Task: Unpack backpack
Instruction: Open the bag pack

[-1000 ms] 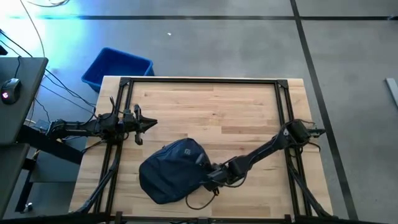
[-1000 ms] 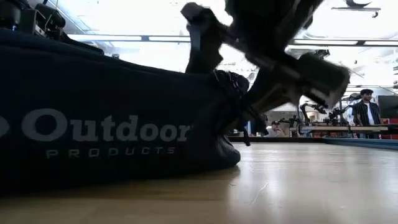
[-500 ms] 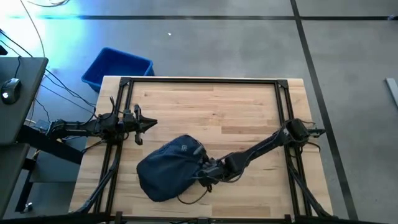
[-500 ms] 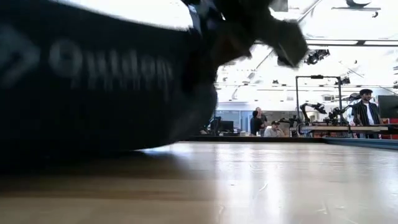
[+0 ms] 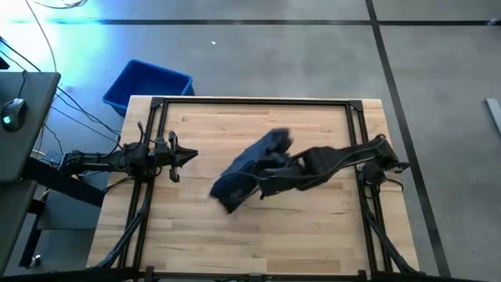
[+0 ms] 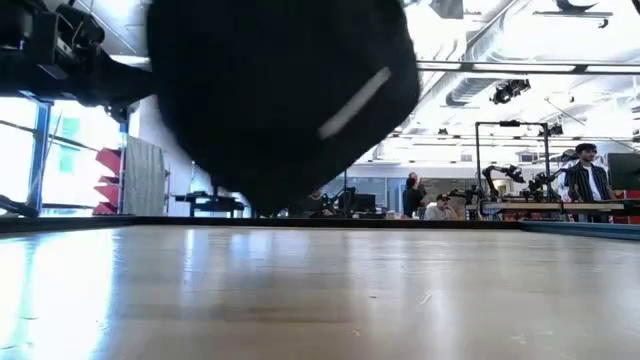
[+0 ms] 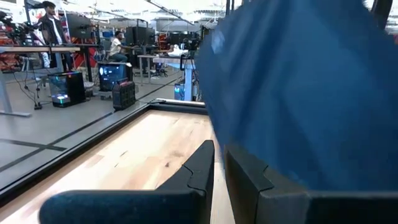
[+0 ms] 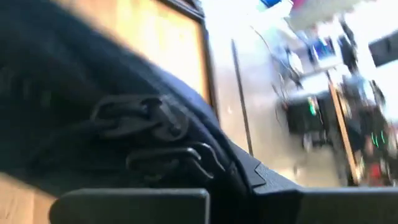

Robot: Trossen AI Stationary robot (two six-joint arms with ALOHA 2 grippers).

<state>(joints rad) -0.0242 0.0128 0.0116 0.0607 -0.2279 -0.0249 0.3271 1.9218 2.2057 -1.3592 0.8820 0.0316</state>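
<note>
- Over the middle of the pale wooden bench, the rounded dark navy soft fabric backpack hangs clear of the boards; the low view shows daylight under its sagging bottom.
- Right end effector is clamped tight on the bag's fabric near the zip pulls, which show up close in the right wrist view.
- Left end effector waits at the bench's left side, fingers nearly together, holding nothing.
- Handling call: this bag is limp. It folds and droops from the single grip point, so it will swing and change shape with any quick move.
- It looks light enough for one arm, though whatever is inside may shift or drop out.
- Best holds, in my judgement: a seam, a strap or the zip edge; smooth panels would likely slip.
- Room to move: bare boards lie all round the bag, with the black metal frame along the far and side edges.
- Blue plastic bin sits on the floor just beyond the far left corner.
</note>
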